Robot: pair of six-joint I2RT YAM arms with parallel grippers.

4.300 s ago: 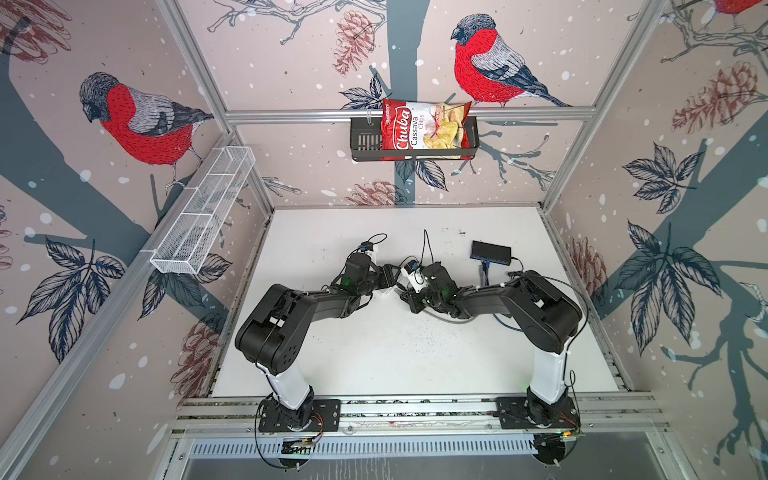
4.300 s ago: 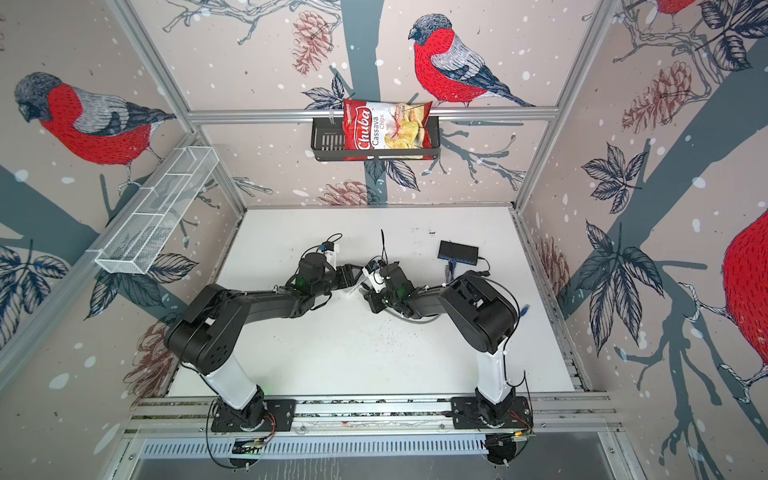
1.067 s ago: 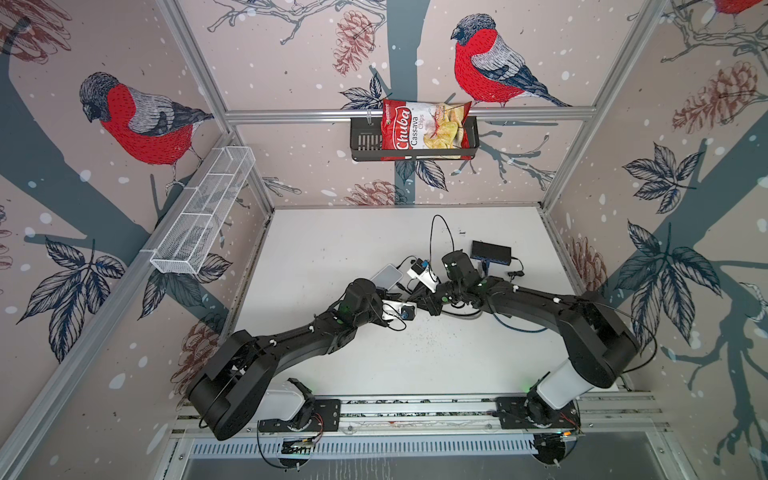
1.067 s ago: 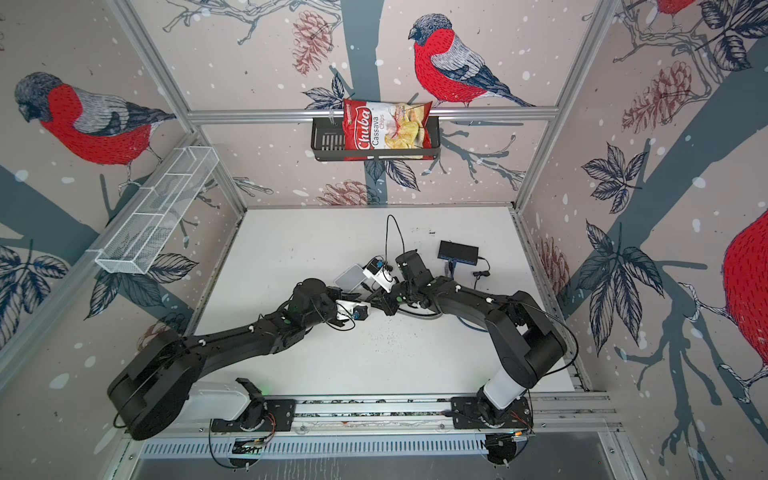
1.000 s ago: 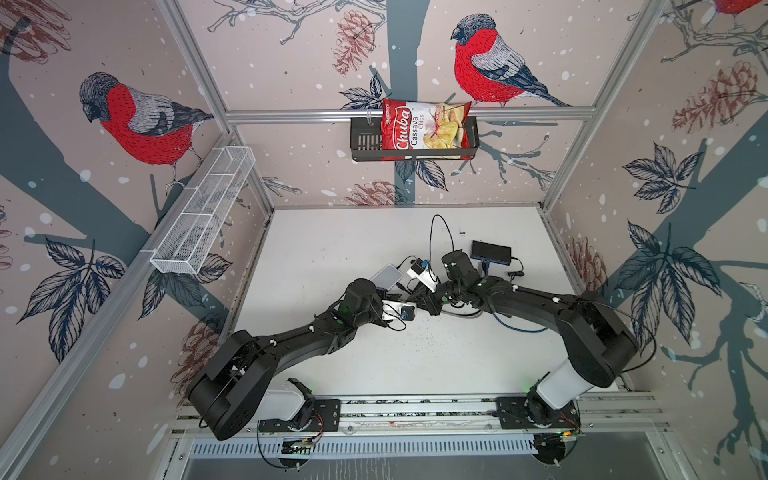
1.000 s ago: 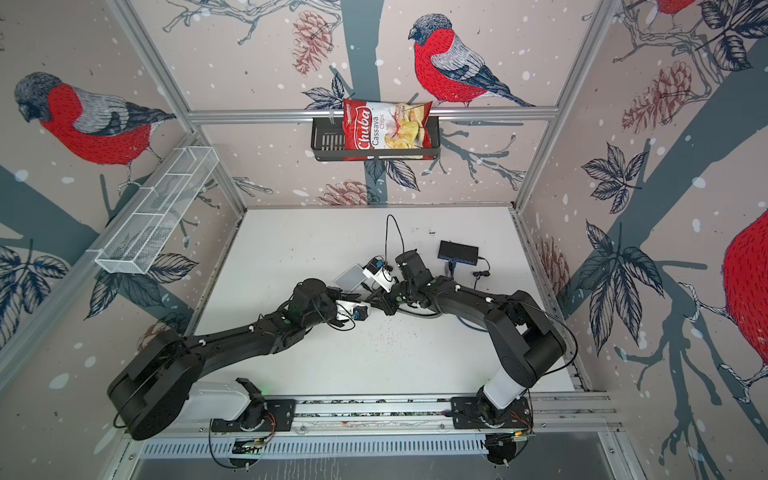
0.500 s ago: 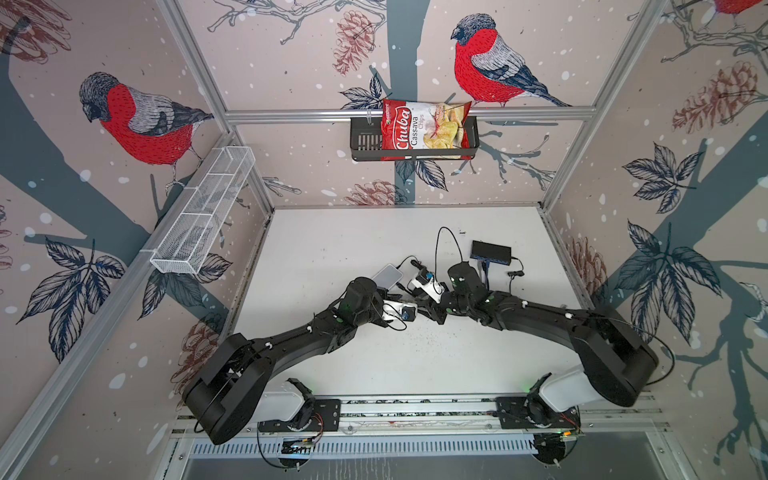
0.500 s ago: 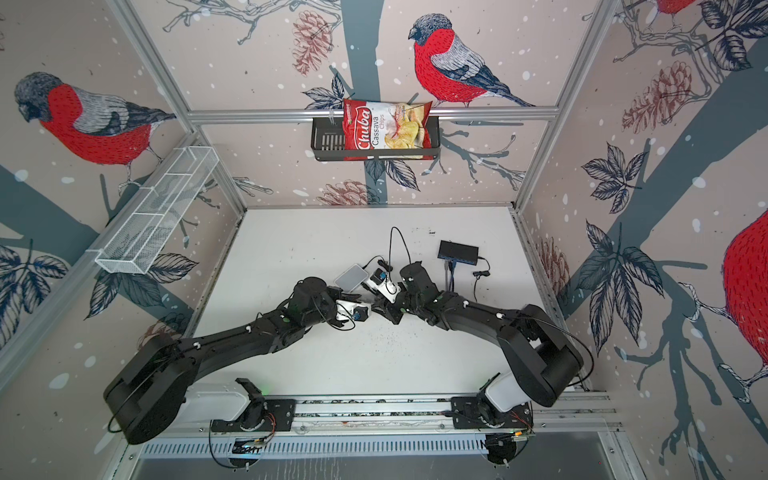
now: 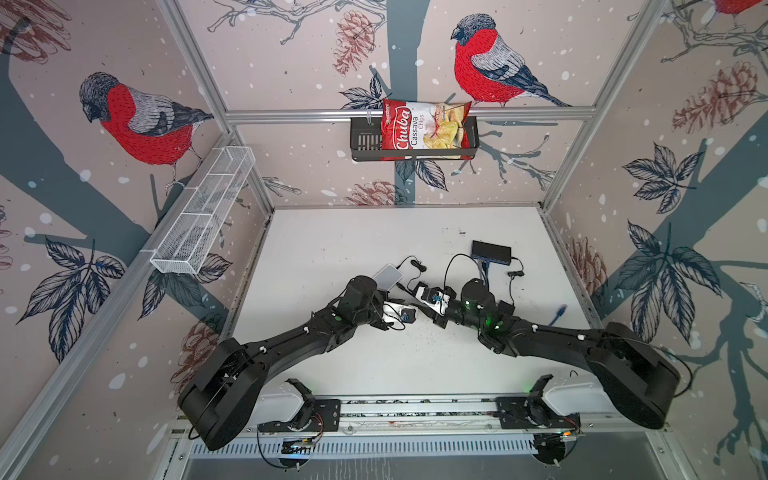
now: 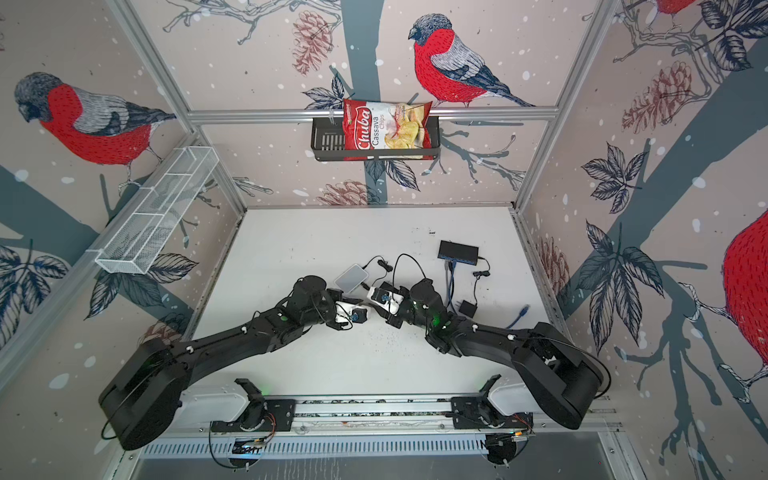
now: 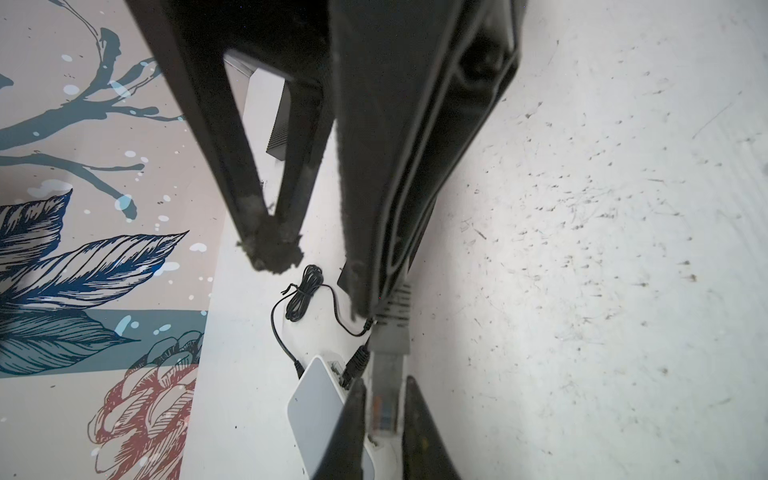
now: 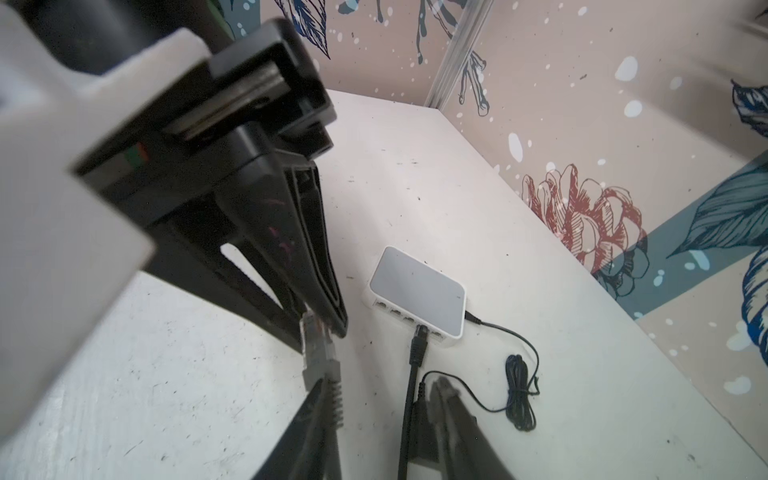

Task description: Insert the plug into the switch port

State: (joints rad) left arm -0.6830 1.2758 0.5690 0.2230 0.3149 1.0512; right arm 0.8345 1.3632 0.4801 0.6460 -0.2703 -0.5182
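Observation:
The plug (image 11: 384,401) is a clear network plug on a grey boot, and my left gripper (image 11: 384,384) is shut on its clear tip. In the right wrist view the same plug (image 12: 318,349) hangs from the left gripper's fingers (image 12: 307,249) well above the table. My right gripper (image 12: 380,384) is open, with one finger beside the ribbed boot and the other well apart. The white switch (image 12: 415,291) lies just beyond on the table, its ports facing the grippers. One port holds a black cable (image 12: 417,345). In both top views the switch (image 9: 387,276) (image 10: 352,277) sits mid-table.
A black switch (image 9: 490,251) with blue cables stands at the back right. A loose blue cable end (image 9: 559,313) and a black adapter (image 9: 505,307) lie to the right. A coiled black wire (image 12: 519,386) lies beside the white switch. A crisp bag (image 9: 415,129) sits in a wall basket.
My right gripper has opened and let go of the plug's boot, and its arm has risen higher over the table. The left gripper has taken hold of the plug.

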